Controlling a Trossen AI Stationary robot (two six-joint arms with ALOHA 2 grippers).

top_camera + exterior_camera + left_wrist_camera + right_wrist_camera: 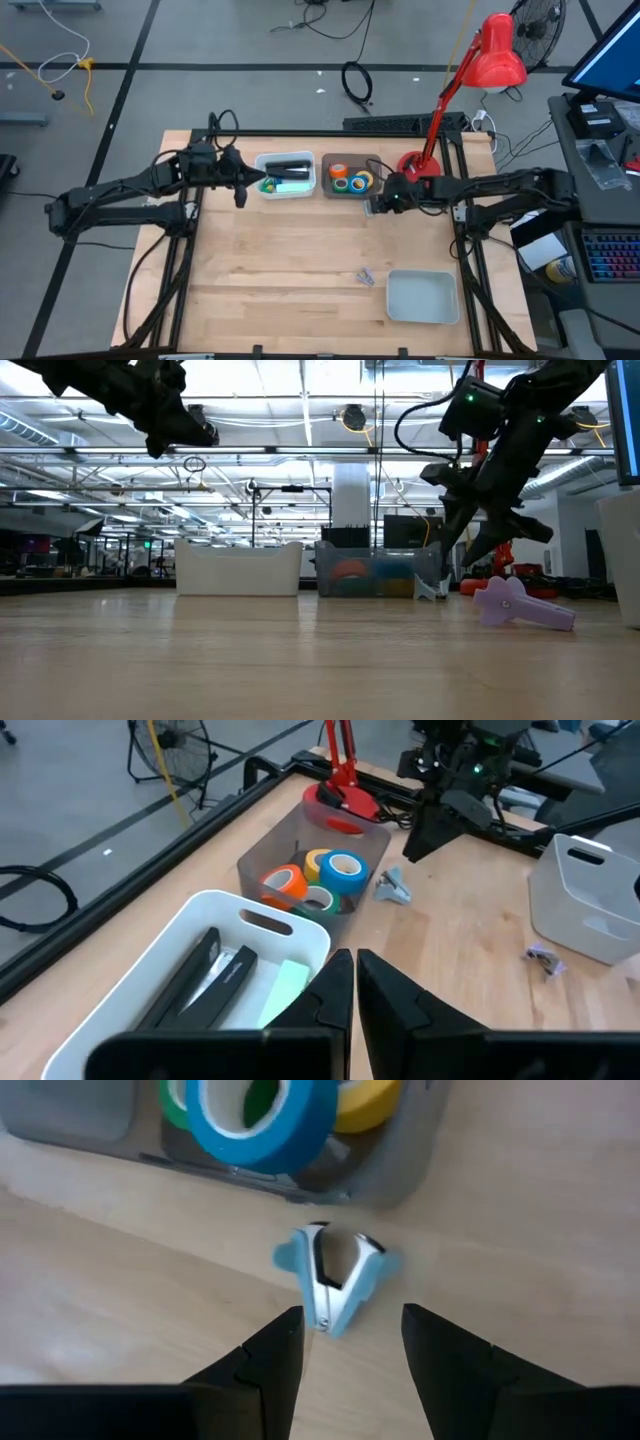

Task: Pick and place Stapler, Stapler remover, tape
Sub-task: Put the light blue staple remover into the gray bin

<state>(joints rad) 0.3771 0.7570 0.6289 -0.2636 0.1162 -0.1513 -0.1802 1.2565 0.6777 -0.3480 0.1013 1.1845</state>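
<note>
A large open robotics lab or workshop: a wooden table [300, 270] on a black metal frame stands on a grey concrete floor strewn with cables [357, 82], a floor fan [535, 28] far right, computer gear alongside, and exposed ceiling pipes [300, 452] above.

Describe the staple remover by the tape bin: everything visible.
The blue staple remover is a small claw-type tool with light-blue plastic grips, metal jaws and a dark gap between them. It lies flat on the wooden table, just outside the clear tape bin that holds the tape rolls, apparently not touching its wall. The right gripper hovers open over it, one finger either side of its narrow end, with no contact visible. Nothing else touches it.
</note>
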